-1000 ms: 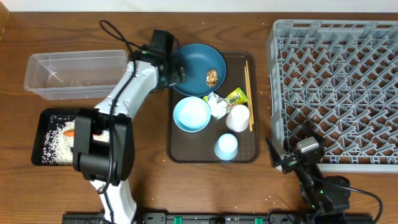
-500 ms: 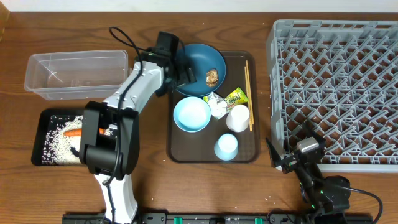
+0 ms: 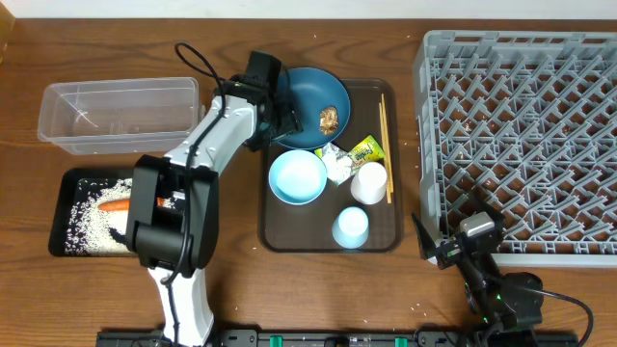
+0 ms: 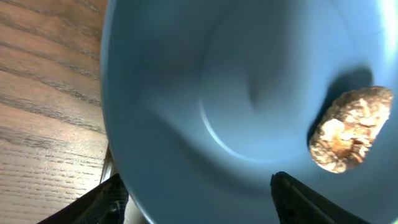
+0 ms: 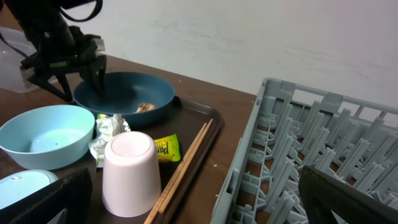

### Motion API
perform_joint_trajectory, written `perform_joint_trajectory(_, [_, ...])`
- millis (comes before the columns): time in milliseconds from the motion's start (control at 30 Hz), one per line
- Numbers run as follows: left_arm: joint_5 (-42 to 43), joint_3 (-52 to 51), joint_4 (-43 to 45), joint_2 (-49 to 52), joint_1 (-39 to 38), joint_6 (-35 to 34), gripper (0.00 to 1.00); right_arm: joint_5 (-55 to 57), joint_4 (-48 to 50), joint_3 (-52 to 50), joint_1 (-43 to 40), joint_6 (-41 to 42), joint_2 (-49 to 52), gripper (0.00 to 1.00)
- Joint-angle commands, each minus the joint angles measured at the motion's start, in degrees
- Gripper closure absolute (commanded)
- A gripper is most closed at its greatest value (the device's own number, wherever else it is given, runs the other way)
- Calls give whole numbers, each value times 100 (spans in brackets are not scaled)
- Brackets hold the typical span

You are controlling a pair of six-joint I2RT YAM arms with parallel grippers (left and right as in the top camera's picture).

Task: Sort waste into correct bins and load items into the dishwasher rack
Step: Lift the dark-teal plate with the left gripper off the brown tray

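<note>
The left gripper (image 3: 285, 116) stands open astride the plate's (image 3: 307, 87) left rim at the tray's (image 3: 289, 236) far left corner, one finger inside and one outside, not pinching it. The lump (image 3: 330, 120) lies on the plate. The bowl (image 3: 297, 176), paper (image 3: 335, 164), wrapper (image 3: 366, 151) and chopsticks (image 3: 384, 145) sit on the tray. The right gripper (image 3: 453, 226), jaws wide and empty, hangs right of the tray by the rack (image 3: 521, 116). The carrot (image 3: 114, 204) lies in the black bin (image 3: 67, 178), left of the tray.
</note>
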Motion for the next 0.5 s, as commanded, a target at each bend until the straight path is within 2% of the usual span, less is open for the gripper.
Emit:
perform_joint_trajectory(0, [9,92,-20,197,-48,-33,29,-11,-24,-9,-26,-39,2,1])
perform_joint_trajectory(200, [-35,94,90,197,-48,-33,34,-11,-24,-9,-26,-39,2,1])
perform_joint_trajectory(300, [-35,94,87,197,-48,-31,46,-11,-24,-9,-26,-39,2,1])
perform_joint_trajectory(333, [-35,94,87,197,-48,-31,46,-11,-24,-9,-26,-39,2,1])
perform_joint_trajectory(400, [-33,94,87,184,-48,-31,58,-11,-24,-9,-26,-39,2,1])
perform_joint_trajectory(467, [-35,94,92,164,-48,-31,63,-11,-24,-9,-26,-39,2,1])
